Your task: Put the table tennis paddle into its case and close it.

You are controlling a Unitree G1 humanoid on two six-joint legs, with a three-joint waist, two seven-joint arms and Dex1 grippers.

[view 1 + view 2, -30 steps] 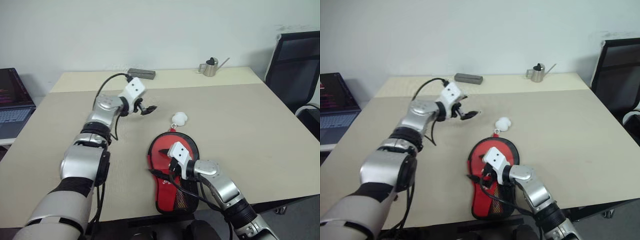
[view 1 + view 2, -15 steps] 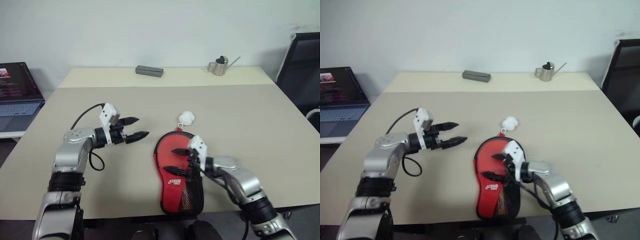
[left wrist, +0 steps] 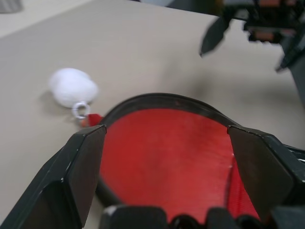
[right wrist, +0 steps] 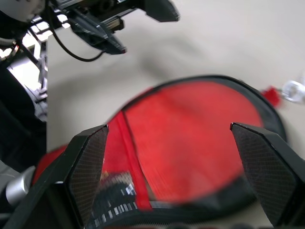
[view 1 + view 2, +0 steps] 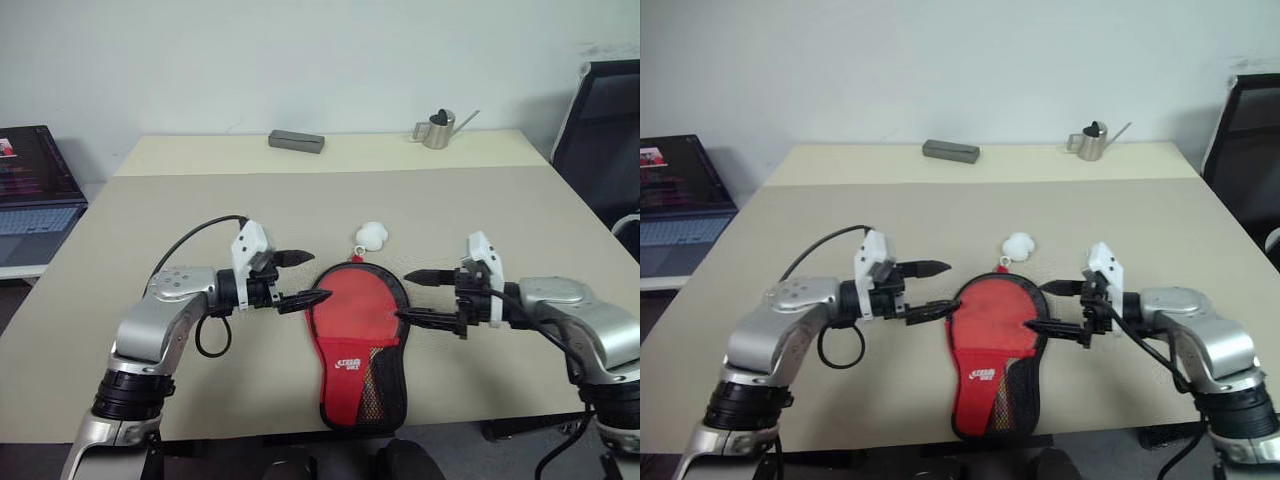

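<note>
The case [image 5: 355, 322] lies flat near the table's front edge, red side up, with its black mesh pocket toward me. Its white pom-pom [image 5: 371, 236] rests on the table just beyond its round end. The table tennis paddle is hidden. My left gripper [image 5: 306, 277] hovers open at the case's left rim, pointing right. On the opposite rim my right gripper [image 5: 407, 295] hovers open, pointing left. Neither holds anything. In the left wrist view the red case [image 3: 167, 152] lies between the spread fingers.
On the beige table [image 5: 200, 200], a grey flat box [image 5: 296, 141] and a small metal watering can [image 5: 436, 130] stand at the far edge. A laptop [image 5: 35, 190] sits off to the left, and a black chair [image 5: 605, 120] stands at the right.
My left gripper has drawn back from mid-table to the case's left rim. My right gripper has lifted off the case and swung out to its right side. Both stayed open.
</note>
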